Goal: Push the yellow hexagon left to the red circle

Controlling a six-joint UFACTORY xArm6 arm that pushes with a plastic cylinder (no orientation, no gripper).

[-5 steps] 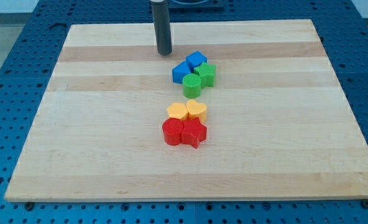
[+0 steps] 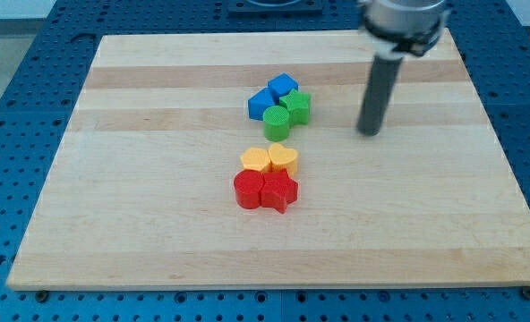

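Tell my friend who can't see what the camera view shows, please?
My tip touches no block, standing to the view's right of a cluster of green circle, green star and two blue blocks. Below, the yellow hexagon and yellow heart sit above the red circle and red star on the wooden board.

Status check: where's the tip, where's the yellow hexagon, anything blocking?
My tip on bare board, right of green star, touching nothing. Yellow hexagon above red circle, yellow heart against its right side.
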